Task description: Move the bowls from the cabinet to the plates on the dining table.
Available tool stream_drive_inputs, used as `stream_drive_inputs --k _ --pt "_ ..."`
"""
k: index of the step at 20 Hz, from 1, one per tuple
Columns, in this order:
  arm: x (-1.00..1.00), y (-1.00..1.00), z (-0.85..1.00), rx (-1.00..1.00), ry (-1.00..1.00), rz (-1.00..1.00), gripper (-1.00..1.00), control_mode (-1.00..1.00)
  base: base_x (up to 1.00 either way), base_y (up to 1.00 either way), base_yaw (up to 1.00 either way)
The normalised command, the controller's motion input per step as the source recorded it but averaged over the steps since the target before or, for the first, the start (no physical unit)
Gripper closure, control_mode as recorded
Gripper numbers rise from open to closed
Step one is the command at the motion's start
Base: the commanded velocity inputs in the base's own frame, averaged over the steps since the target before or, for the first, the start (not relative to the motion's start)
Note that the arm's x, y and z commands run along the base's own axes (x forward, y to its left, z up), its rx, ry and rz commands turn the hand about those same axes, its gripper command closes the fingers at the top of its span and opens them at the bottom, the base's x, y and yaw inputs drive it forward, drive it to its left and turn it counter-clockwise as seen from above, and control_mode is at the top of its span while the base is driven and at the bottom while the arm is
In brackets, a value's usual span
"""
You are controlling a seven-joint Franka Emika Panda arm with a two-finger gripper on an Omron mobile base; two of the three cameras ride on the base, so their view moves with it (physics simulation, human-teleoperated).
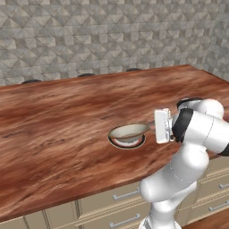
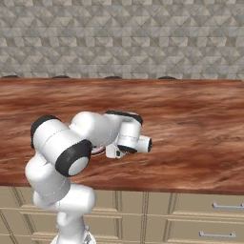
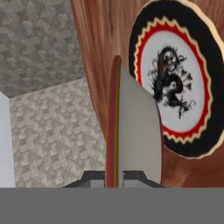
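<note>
The gripper (image 1: 151, 128) pinches the rim of the cream bowl (image 1: 128, 132), just above the plate (image 3: 175, 83) on the dining table (image 1: 58, 134); stiff, breakable, probably slippery ceramic, so its thin rim seems the best hold.

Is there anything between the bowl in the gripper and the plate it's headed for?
Nothing visible. The gripper holds the cream bowl by its rim just above the plate on the dining table, and the plate's face looks bare in the hand view.

Even flat light, soft rendered detail, faint shadows.
</note>
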Motion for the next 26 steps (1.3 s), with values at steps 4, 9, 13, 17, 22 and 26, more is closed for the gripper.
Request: stream_drive_inputs --k 4,9,13,17,22,26 --pt "0.29 0.00 -0.23 0.01 0.00 0.01 1.00 -1.00 0.00 0.00 0.00" --pt "0.29 -0.02 -0.21 0.01 0.00 0.01 1.00 -1.00 0.00 0.00 0.00" --pt "0.31 -0.01 -0.14 0.03 0.00 0.01 1.00 -1.00 0.00 0.00 0.00" --pt "0.30 -0.01 -0.17 0.02 0.00 0.01 1.00 -1.00 0.00 0.00 0.00" --pt "0.27 0.00 -0.21 0.01 0.00 0.01 1.00 -1.00 0.00 0.00 0.00" --pt "-0.04 -0.07 -0.23 0.00 0.03 0.05 1.00 -1.00 0.00 0.00 0.00"
